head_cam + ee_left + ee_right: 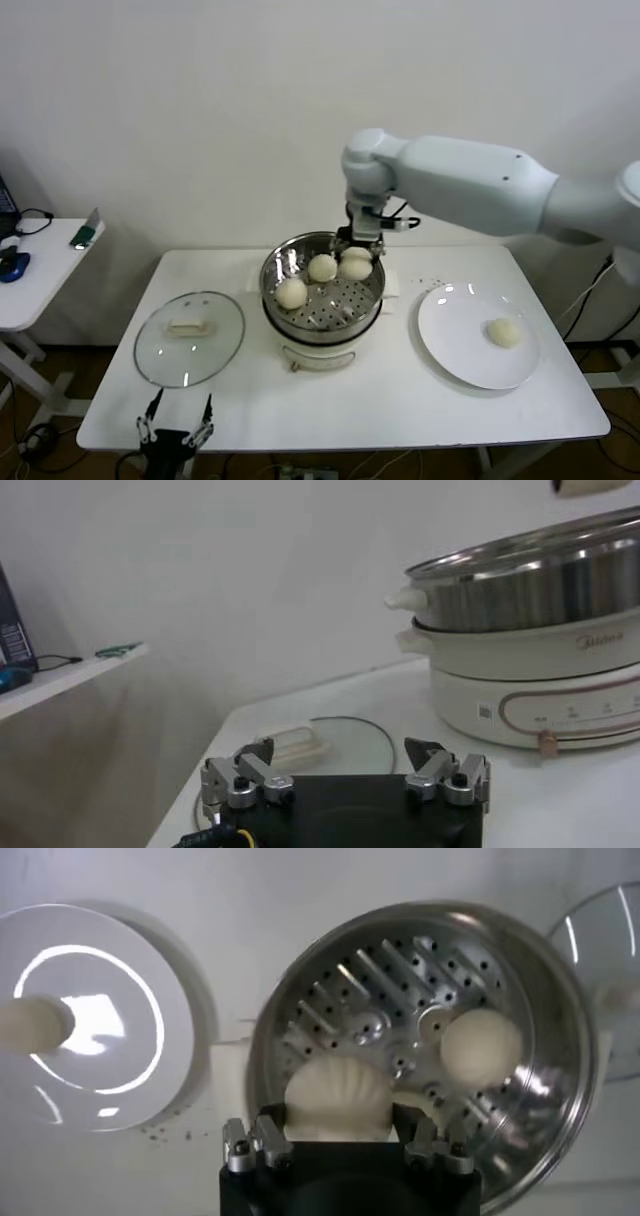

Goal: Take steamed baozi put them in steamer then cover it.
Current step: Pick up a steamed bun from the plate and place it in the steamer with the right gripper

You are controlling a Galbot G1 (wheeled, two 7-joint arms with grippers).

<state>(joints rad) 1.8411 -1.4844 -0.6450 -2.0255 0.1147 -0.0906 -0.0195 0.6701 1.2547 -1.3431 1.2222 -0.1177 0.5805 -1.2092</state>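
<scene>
Head view: right gripper [358, 250] at the steamer's [322, 290] far rim, over a baozi [354, 264]; two more buns [322, 267] [291, 292] lie on the tray, a fourth [504, 332] on the white plate [450, 345]. Glass cover [189, 337] lies flat left of the steamer.

Left wrist view: left gripper [345, 772] spread, empty, low beside the cover [335, 742].

Right wrist view: fingers [268, 1138] pinch a baozi [338, 1098] above the steamer [560, 1008].

cover [189, 337] left of steamer [322, 296], plate [462, 343] right
</scene>
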